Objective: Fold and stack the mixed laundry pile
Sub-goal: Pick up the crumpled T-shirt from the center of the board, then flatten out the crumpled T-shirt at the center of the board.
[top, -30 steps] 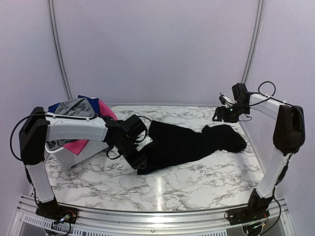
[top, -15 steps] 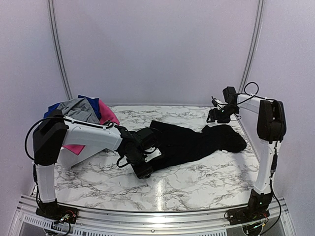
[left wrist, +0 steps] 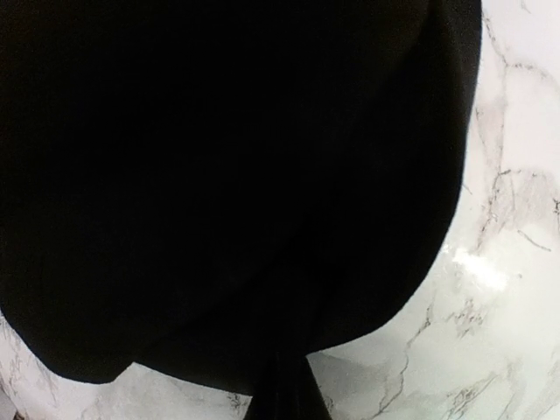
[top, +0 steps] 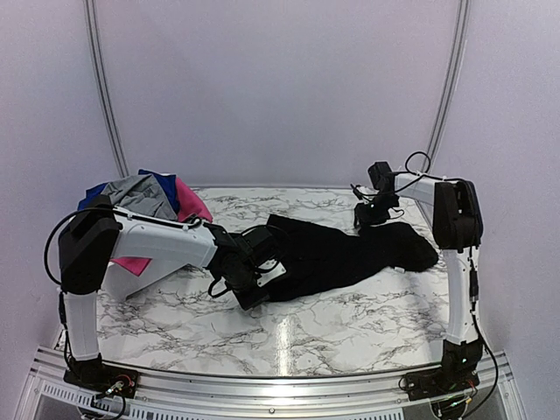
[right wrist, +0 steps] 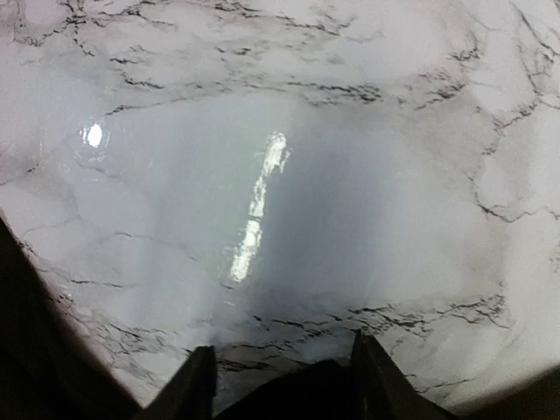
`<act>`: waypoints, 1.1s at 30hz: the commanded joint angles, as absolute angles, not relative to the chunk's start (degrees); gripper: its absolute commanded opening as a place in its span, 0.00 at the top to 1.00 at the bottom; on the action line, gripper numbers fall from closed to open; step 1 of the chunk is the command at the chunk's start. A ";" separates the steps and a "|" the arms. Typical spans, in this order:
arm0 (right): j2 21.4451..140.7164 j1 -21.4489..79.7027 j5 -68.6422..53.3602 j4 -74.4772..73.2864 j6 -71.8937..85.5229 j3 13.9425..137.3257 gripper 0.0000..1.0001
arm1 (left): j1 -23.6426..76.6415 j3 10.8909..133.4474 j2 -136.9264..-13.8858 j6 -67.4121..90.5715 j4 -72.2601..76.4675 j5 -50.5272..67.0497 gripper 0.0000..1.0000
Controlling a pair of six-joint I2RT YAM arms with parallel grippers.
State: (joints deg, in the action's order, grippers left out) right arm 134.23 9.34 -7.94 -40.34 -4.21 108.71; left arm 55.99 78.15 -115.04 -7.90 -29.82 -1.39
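Observation:
A black garment [top: 341, 254] lies spread across the middle of the marble table [top: 350, 324]. My left gripper [top: 248, 284] is down on its near-left end and shut on it. In the left wrist view the black garment [left wrist: 219, 175] fills most of the frame, and a pinched fold [left wrist: 282, 389] runs down to the hidden jaws. My right gripper [top: 366, 216] sits at the garment's back edge, right of its middle. Its fingers [right wrist: 199, 376] stand apart over the marble with a hump of black cloth [right wrist: 315, 395] low between them. The rest of the laundry pile, grey [top: 131, 192], blue [top: 162, 184] and pink [top: 188, 206] pieces, is heaped at the far left.
A white basket [top: 144, 276] under the coloured heap stands at the table's left side, close behind my left arm. Bare marble lies in front of the black garment and behind it. White curtain walls close the table in on three sides.
My left gripper has closed on the black garment's near-left end. My right arm has moved left along the back of the table, and its jaws have narrowed over the garment's back edge.

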 commanded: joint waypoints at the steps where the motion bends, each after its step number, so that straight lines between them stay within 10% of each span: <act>1: 136.03 10.43 -6.85 -43.95 -3.81 111.48 0.70 | 54.38 77.40 -113.70 -4.61 -31.51 -2.70 1.00; 3: 133.66 9.98 -6.02 -44.39 -3.08 112.76 1.00 | 53.53 77.85 -112.14 -3.60 -31.55 -2.83 1.00; 33: 88.08 0.62 -8.49 -32.75 6.07 117.31 1.00 | 40.61 100.70 -99.31 -1.37 -33.27 -11.32 1.00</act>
State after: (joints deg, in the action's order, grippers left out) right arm 93.54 1.30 -7.42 -37.80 4.84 119.00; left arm 40.23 99.70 -102.69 2.26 -31.68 -8.64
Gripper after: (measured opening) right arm 0.001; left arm 0.010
